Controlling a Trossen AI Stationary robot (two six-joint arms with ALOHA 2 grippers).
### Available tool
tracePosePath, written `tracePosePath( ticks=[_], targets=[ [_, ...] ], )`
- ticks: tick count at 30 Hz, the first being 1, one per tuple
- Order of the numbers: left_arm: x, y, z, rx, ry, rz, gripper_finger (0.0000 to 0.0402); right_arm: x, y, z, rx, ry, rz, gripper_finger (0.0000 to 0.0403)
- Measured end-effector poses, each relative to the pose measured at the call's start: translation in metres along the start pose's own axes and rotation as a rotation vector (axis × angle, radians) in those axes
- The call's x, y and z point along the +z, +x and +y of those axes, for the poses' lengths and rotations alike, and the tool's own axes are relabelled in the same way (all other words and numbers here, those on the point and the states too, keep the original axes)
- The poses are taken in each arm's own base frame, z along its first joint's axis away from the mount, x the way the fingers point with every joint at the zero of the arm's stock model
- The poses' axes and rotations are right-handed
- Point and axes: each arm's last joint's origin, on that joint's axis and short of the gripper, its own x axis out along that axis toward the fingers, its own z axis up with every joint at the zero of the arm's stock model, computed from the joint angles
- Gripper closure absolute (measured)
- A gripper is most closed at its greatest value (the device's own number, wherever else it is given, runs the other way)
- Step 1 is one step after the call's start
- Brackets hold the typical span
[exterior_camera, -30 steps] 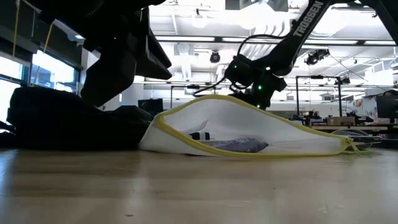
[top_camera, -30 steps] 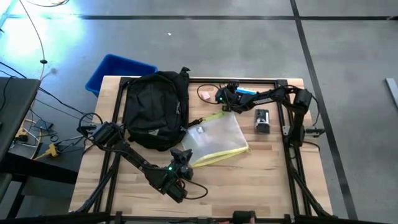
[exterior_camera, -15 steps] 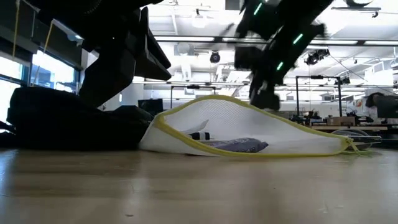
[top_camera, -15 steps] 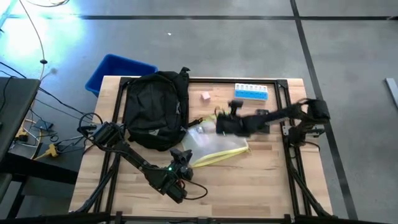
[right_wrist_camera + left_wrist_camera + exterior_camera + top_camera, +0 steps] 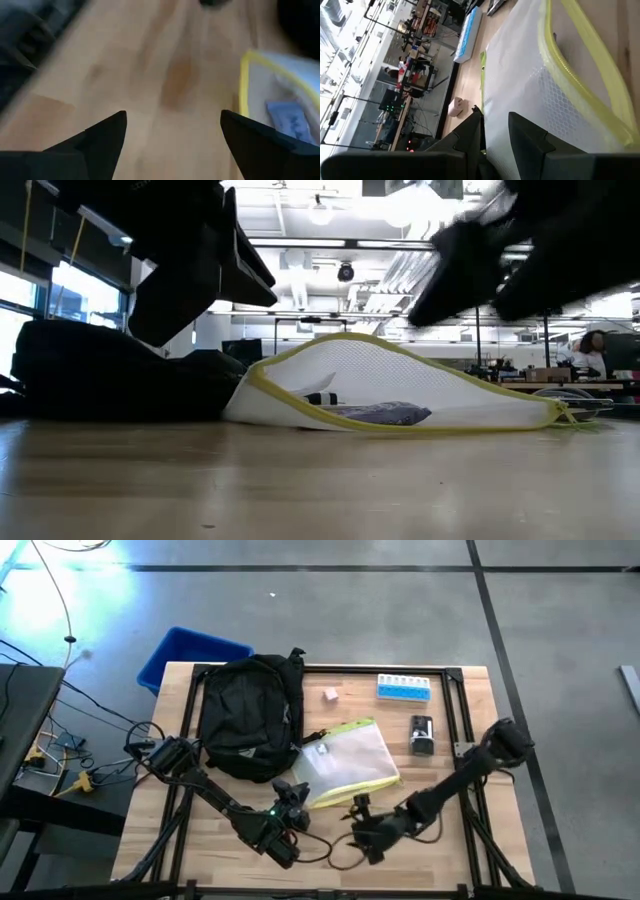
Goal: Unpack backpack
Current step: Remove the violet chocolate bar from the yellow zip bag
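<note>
large black soft fabric backpack [image 5: 250, 717] laid at table's far-left, next to clear mesh pouch w/ yellow edge [image 5: 347, 763] | right gripper [image 5: 362, 830] held w/ fingers spread, nothing gripped, over near table edge | left gripper [image 5: 291, 796] parked at pouch's near corner, grip state can't be told

The backpack [image 5: 250, 717] is black all over, straps also. Beside it the pouch [image 5: 348, 762] is clear white with a honeycomb mesh pattern and a yellow edge; inside lies something grey-blue. The desk [image 5: 440, 860] is light wood with a fine grain, and its frame is black. The bin [image 5: 185, 652] is strong blue. The pill box [image 5: 404, 688] is light blue with white squares. A small block [image 5: 330, 694] is pale pink. Both arms are dark, with small green lights.
</note>
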Motion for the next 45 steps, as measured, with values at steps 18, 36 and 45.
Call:
tracePosePath(
  ticks=[18, 36, 45],
  targets=[
    [0.000, -0.002, -0.002, -0.034, -0.009, 0.004, 0.0319, -0.027, 0.038, -0.137, -0.104, 0.258, 0.271, 0.0158],
    [0.001, -0.002, -0.002, -0.040, -0.022, 0.001, 0.0319, -0.022, 0.020, -0.109, -0.040, 0.260, 0.303, 0.0388],
    [0.001, -0.002, -0.002, -0.040, -0.022, 0.001, 0.0319, 0.003, -0.043, -0.070, 0.098, 0.296, 0.260, 0.0391]
  ],
)
